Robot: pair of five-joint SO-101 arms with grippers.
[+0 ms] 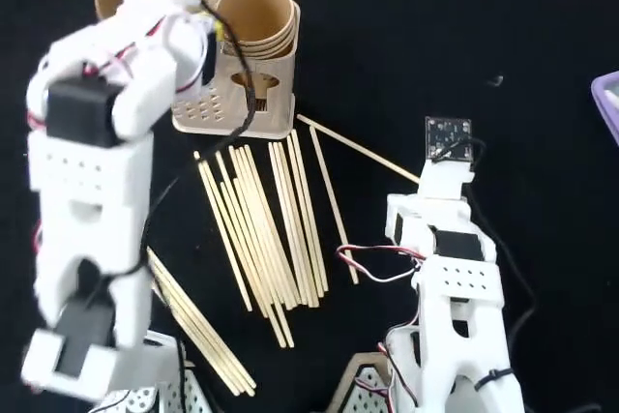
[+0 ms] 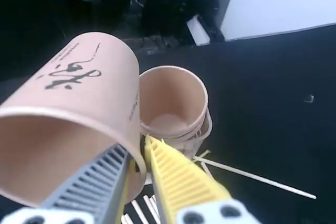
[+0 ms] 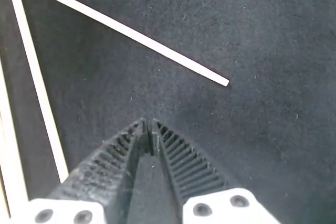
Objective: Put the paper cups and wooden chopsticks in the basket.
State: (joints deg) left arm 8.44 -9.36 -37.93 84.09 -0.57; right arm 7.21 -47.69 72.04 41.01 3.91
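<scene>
While the left gripper [image 2: 137,149] clamps the rim of a paper cup [image 2: 73,114], its jaws are nearly closed w/ only the cup wall btwn them: grey finger [image 2: 97,177] on the mouth side, yellow finger [image 2: 178,179] on the outer wall. The held cup is tilted, mouth toward the wrist cam, and sits just beside the stack of cups [image 2: 170,106]. Can't tell if the two touch.

From the high view, that stack stands upright in the basket [image 1: 237,108] at the far side of the black table [image 1: 464,55]. The held cup shows as a tan edge behind the left arm [image 1: 97,162], up by the basket's far corner.

The right gripper [image 3: 148,129] has its jaws fully closed w/ nothing in them, tips pointing down at the cloth. One loose chopstick [image 3: 121,27] lies slantwise ahead of the tips, its end near but apart from them. A second chopstick [image 3: 34,82] runs alongside the jaws, also not touching.

Most of the wooden chopsticks [image 1: 266,229] lie in a loose fan on the table btwn the arms, in front of the basket. A smaller bunch [image 1: 198,326] lies near the left arm's base. The right arm [image 1: 450,273] stands well apart from the basket.
</scene>
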